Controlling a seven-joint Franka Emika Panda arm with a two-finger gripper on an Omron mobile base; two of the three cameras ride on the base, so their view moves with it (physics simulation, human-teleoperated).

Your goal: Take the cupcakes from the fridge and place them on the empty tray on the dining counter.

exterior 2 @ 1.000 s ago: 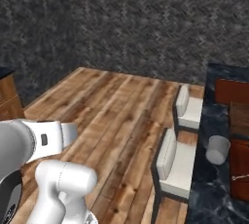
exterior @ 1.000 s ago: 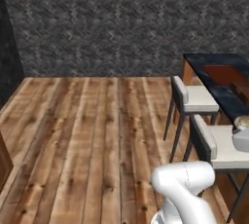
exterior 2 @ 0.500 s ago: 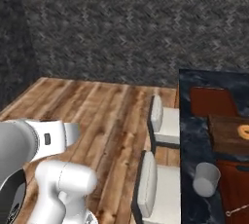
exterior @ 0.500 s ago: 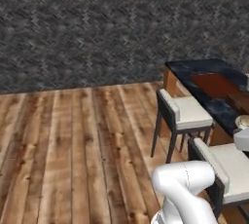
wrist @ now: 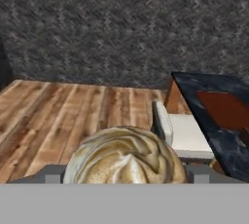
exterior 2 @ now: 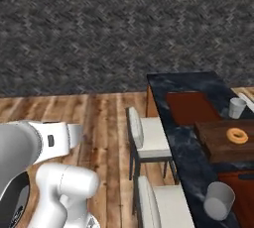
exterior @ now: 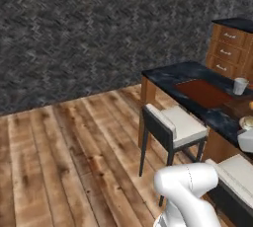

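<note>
Left base view looks past the white arm at the dining worktop (exterior: pixel 207 117), a dark blue-black marbled slab on a wooden base. A flat, reddish-brown rectangular tray (exterior: pixel 205 93) lies on it with nothing on its visible surface, and a small grey cup (exterior: pixel 240 86) stands just past its far corner. White-cushioned stools (exterior: pixel 175 127) with dark frames are tucked along the near edge, over a plank floor and before a rough charcoal wall.

Right base view shows the same slab (exterior 2: pixel 171 118) from the other side. The tray (exterior 2: pixel 191 107) is bare, with a low rim and a matte surface. Beside it sits a brown wooden board (exterior 2: pixel 216 142) carrying a ring-shaped doughnut (exterior 2: pixel 237 135), and another grey cup (exterior 2: pixel 218 200) stands nearer the camera.

Hand view has a cupcake (wrist: pixel 125 157) sitting right at the end effector (wrist: pixel 125 174), its swirled tan-cream top glossy and ridged. The fingertips are covered by it, so the end effector appears closed on the cupcake, though the contact itself is hidden. The tray (wrist: pixel 226 108) lies ahead and off to the right of the end effector, well apart.

Judging by this, one cupcake is out of the fridge and in transit. Setting it down on the tray remains, and the second cupcake is not yet delivered.
</note>
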